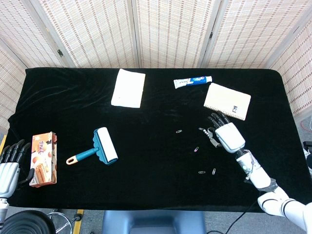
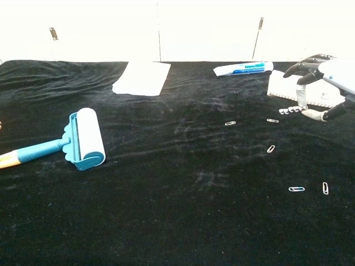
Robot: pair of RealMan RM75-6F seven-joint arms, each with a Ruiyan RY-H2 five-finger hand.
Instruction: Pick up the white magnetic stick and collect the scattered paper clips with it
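My right hand [image 1: 225,135] [image 2: 324,83] hovers over the right side of the black table, in front of the notebook. It pinches a short white magnetic stick [image 2: 303,98] pointing left. The stick's free end is just right of a loose clip [image 2: 272,120]. Several more clips lie scattered on the cloth: one [image 1: 179,131] to the left, one [image 1: 196,149] in the middle, and two [image 1: 201,171] [image 1: 213,171] nearer me. My left hand [image 1: 9,165] rests at the far left edge, fingers apart, holding nothing.
A teal lint roller [image 1: 100,148] lies left of centre. A snack box [image 1: 44,158] sits beside my left hand. At the back are a white cloth [image 1: 128,87], a toothpaste tube [image 1: 192,81] and a spiral notebook [image 1: 227,101].
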